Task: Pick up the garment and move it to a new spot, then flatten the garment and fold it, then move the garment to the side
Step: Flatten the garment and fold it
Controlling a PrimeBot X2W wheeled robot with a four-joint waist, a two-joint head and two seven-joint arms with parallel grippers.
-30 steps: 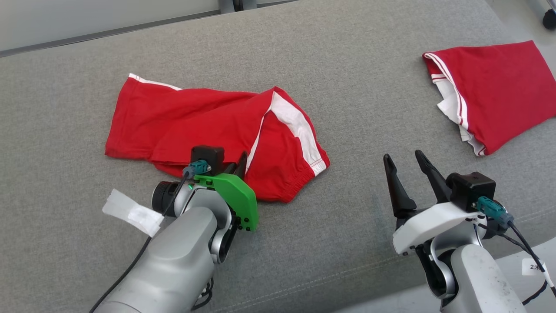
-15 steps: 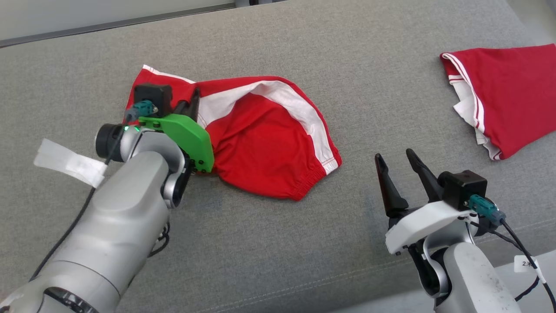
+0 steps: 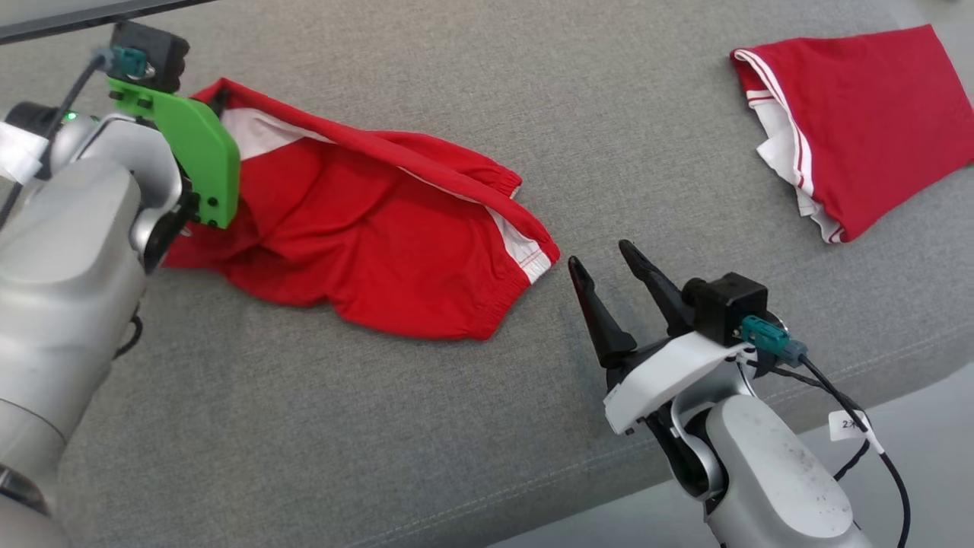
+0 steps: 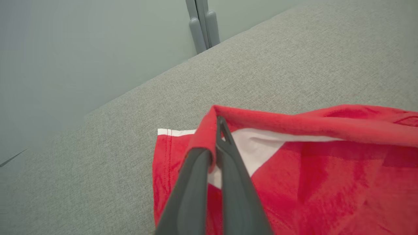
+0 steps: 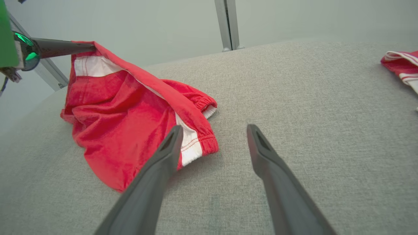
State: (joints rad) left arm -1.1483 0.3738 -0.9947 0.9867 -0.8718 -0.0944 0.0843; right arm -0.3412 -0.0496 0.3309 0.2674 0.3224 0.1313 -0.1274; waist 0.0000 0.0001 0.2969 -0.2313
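The left gripper (image 4: 215, 142) is found at the far left, behind its green wrist plate (image 3: 198, 144), its two dark fingers pressed together on a hem of the garment. The pinch is confirmed in the left wrist view, where red cloth is wrapped over one finger.

The red knit shorts with white side stripes and an elastic waistband (image 3: 365, 243) are held by that one edge, which is raised clear of the grey woven upholstered surface (image 3: 533, 114). The rest of the shorts is draped down and to the right, and the bunched waistband end lies on the surface. The cloth is creased and partly doubled over itself.

The right gripper (image 3: 598, 253) is held just beside the waistband end, apart from it, its fingers spread wide and nothing between them.

A second red and white garment (image 3: 860, 114), folded, lies well apart at the far right.

The step in hand is judged to be the second: one edge of the shorts drawn over toward the back left. Flattening and folding are already under way. For the next move, a set-down is called for, then a second grip by the free gripper so that the cloth can be drawn taut.
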